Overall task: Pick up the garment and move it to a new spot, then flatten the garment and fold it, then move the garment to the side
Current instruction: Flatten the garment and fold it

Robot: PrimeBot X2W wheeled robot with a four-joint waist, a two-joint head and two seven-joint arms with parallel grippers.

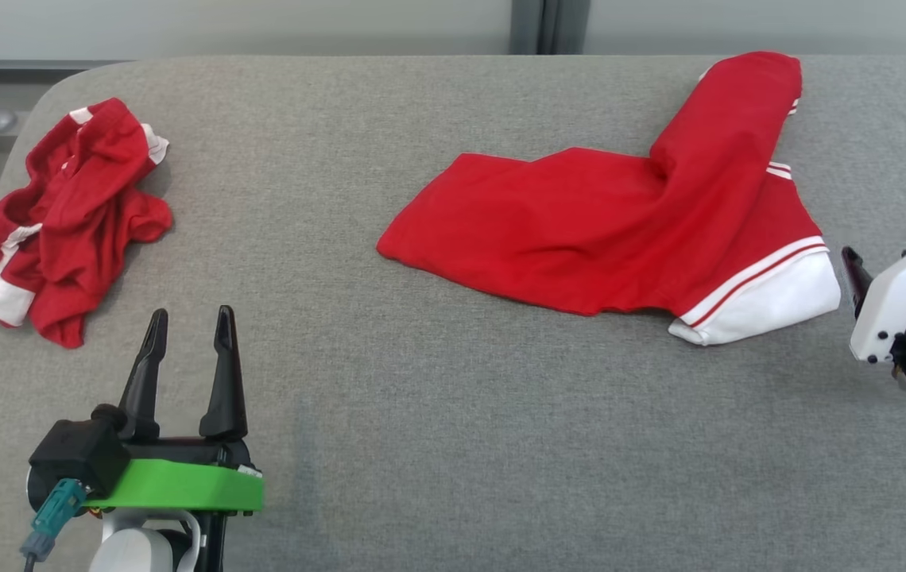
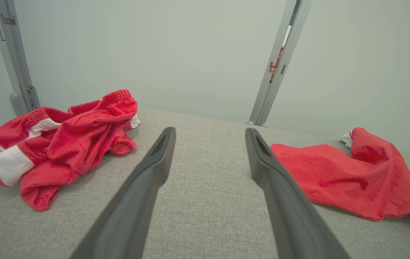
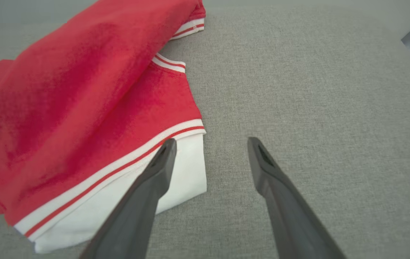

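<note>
Left end effector (image 1: 191, 314) idles near left, open, empty; right end effector (image 3: 211, 142), likewise open and empty, sits beside the garment (image 1: 620, 230), right of centre on the counter (image 1: 421, 437). Moved, I judge; flattening next means unfolding its doubled-over part

Soft, even light falls from above on the grey cloth surface (image 1: 453, 397). Thin shadows hug the red shirt (image 1: 580, 238) along its 6 o'clock edge. The head view is sharp. Both wrist views stretch toward their edges, and the fingers (image 2: 136, 201) blur at 6 o'clock.
</note>
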